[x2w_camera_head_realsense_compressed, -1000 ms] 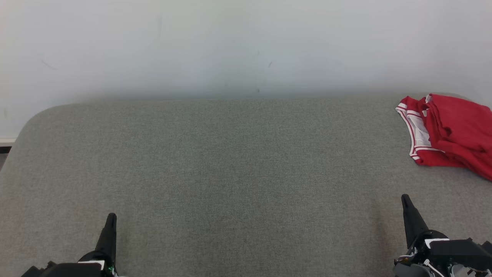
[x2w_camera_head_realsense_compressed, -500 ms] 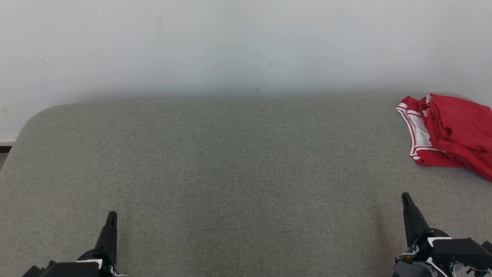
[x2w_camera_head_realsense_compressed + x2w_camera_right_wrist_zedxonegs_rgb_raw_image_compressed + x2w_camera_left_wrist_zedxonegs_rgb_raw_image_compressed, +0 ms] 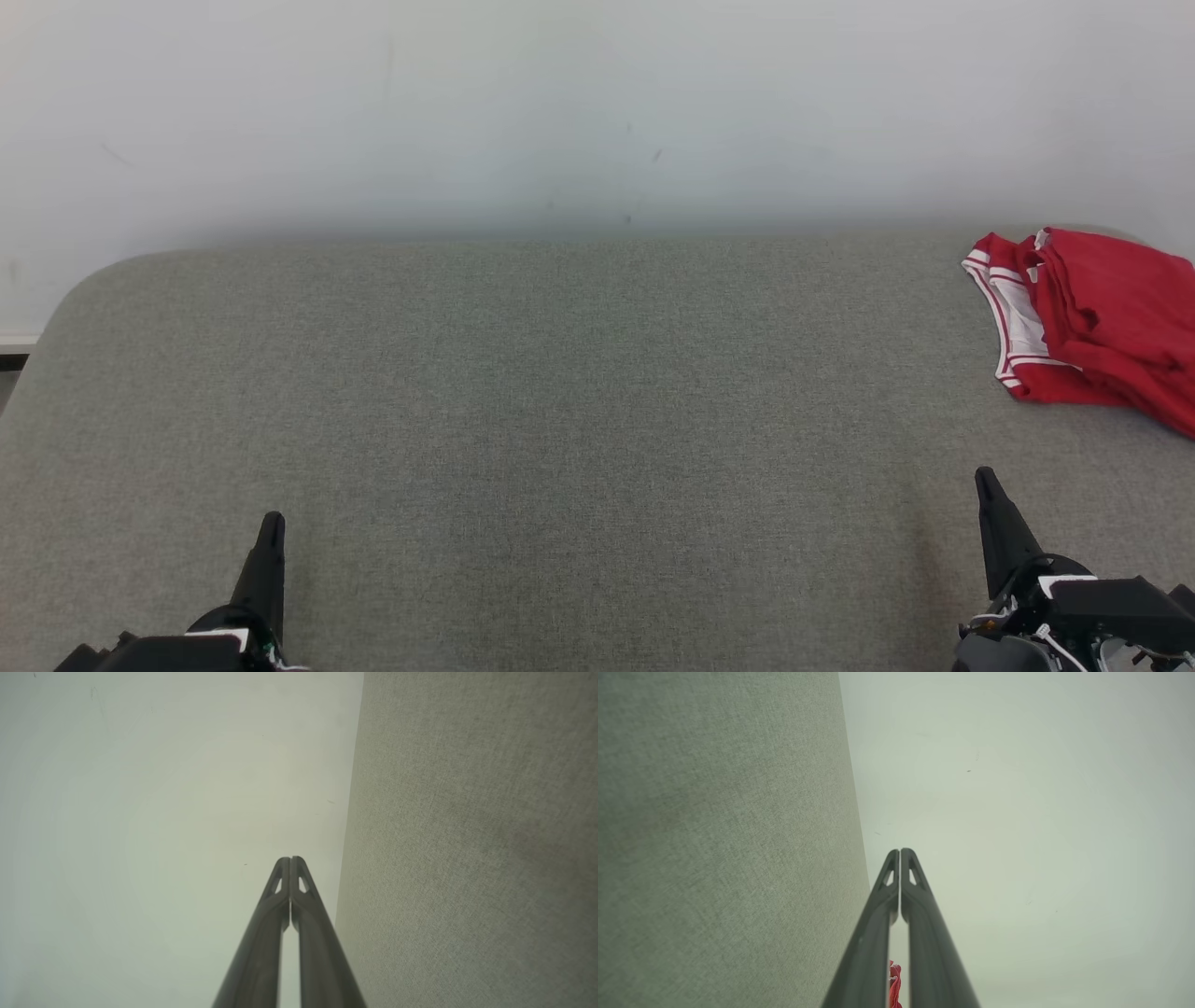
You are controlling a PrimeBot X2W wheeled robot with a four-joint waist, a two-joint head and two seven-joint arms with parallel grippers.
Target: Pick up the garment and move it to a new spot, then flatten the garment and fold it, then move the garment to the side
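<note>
A white wall (image 3: 597, 112) is seen behind a wide grey fabric-covered surface (image 3: 597, 392). A red garment (image 3: 1102, 317) with white trim is laid bunched at the surface's far right, cut off by the view's edge. The left gripper (image 3: 271, 527) and right gripper (image 3: 983, 478) are poised over the near side, well apart, each with its fingers pressed together on nothing.

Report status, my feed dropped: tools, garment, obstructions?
Left tool shut, empty. Right tool shut, empty. Red garment bunched on grey pad, far right, lying free. Nothing between it and the nearer tool.
</note>
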